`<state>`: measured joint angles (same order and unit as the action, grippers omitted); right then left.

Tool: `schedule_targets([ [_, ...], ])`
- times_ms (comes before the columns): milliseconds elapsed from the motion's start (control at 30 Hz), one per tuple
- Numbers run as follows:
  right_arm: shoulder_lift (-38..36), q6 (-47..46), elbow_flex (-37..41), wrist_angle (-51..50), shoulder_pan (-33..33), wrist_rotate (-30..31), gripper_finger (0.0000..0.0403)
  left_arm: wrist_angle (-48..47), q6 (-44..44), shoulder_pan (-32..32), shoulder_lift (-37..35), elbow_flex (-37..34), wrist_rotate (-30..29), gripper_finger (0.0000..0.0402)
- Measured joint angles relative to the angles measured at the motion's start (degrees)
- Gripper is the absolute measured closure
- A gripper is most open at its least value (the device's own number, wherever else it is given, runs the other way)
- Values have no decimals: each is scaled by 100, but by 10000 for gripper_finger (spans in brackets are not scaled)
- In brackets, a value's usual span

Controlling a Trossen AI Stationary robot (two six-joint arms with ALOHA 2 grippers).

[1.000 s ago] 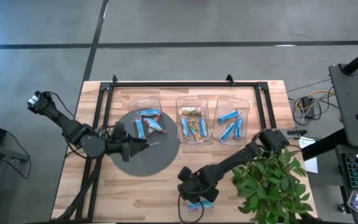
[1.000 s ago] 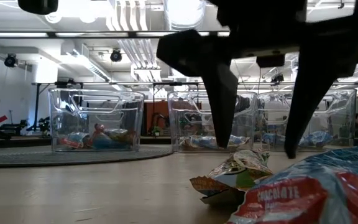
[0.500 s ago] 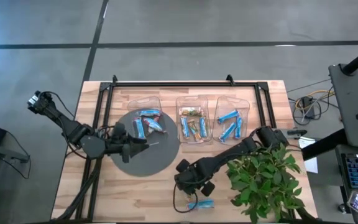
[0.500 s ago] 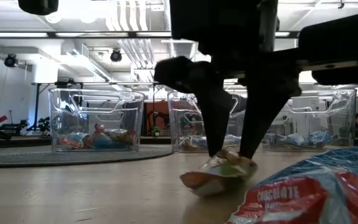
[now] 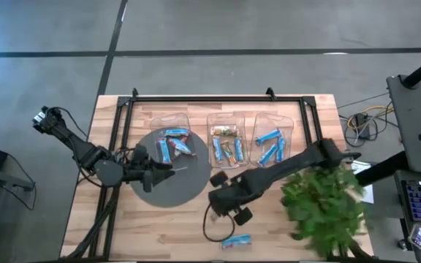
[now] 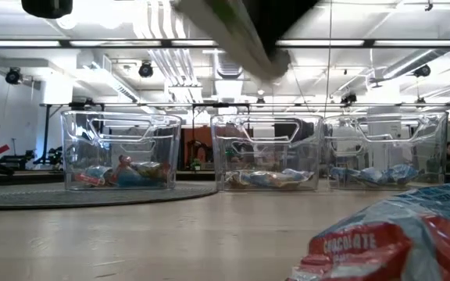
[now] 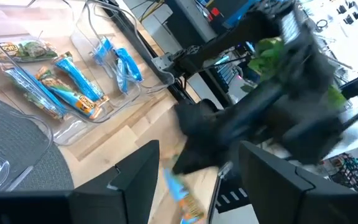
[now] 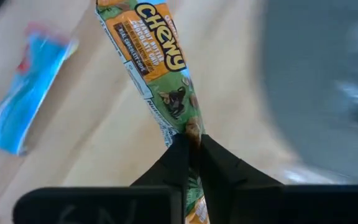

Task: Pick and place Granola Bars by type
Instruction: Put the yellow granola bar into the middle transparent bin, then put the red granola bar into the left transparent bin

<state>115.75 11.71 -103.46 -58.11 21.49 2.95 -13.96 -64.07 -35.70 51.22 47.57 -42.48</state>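
My right gripper (image 8: pixel 192 144) is shut on a green-and-orange granola bar (image 8: pixel 156 59), raised above the table's near middle (image 5: pixel 224 203). In the low view the bar (image 6: pixel 237 39) shows blurred at the top of the picture. A blue granola bar (image 5: pixel 236 240) lies flat on the wood near the front edge, and shows again (image 8: pixel 25 93) in the right wrist view. My left gripper (image 5: pixel 172 169) waits open over the grey round mat (image 5: pixel 168 191). More bars lie in three clear bins: left (image 5: pixel 172 140), middle (image 5: pixel 227 145) and right (image 5: pixel 272 143). My right gripper pinches the green-and-orange bar between its two fingers (image 8: pixel 173 160), partway along the bar (image 8: pixel 189 127). Most of the wrapper reaches out past the fingertips. A short end shows back between the fingers. The bar is lifted clear of the table.
A potted plant (image 5: pixel 324 208) stands at the table's near right, beside the right arm. A black frame (image 5: pixel 218 98) runs along the far edge behind the bins. Bare wood lies between the mat and the front edge.
My right gripper has come down over the green-and-orange bar on the table, shut on it and risen toward the far edge. The bar has gone from lying on the wood to hanging clear. The plant's leaves have swung aside as the arm moved.
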Motion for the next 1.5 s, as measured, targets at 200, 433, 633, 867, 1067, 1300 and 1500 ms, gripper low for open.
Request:
schedule_targets([
  [200, -900, -403, -414, -18, -384, 1746, 383, -2, -5, 2, 5, -2, -22, 200],
  [433, -896, -3629, -279, -842, -2298, 1249, 383, 96, -526, 6, 327, -2, -262, 200],
  [633, -895, -4408, 457, 4, -3289, 716, 339, 503, -1020, -17, 913, -3, -118, 200],
  [867, -1058, -4438, 614, -412, -3334, 439, 234, 1268, -1165, -148, 1694, -4, 151, 200],
  [1067, -1672, -3151, 636, -598, -2610, 300, 182, 2101, -1163, -168, 2498, -4, 363, 200],
  [1300, -2291, -2847, 647, -954, -1469, 494, 170, 2831, -1022, 136, 3796, 545, 1786, 200],
  [1500, -2584, -3353, 649, -1445, -942, 1276, 167, 436, -371, 385, 5034, 2471, 2724, 204],
])
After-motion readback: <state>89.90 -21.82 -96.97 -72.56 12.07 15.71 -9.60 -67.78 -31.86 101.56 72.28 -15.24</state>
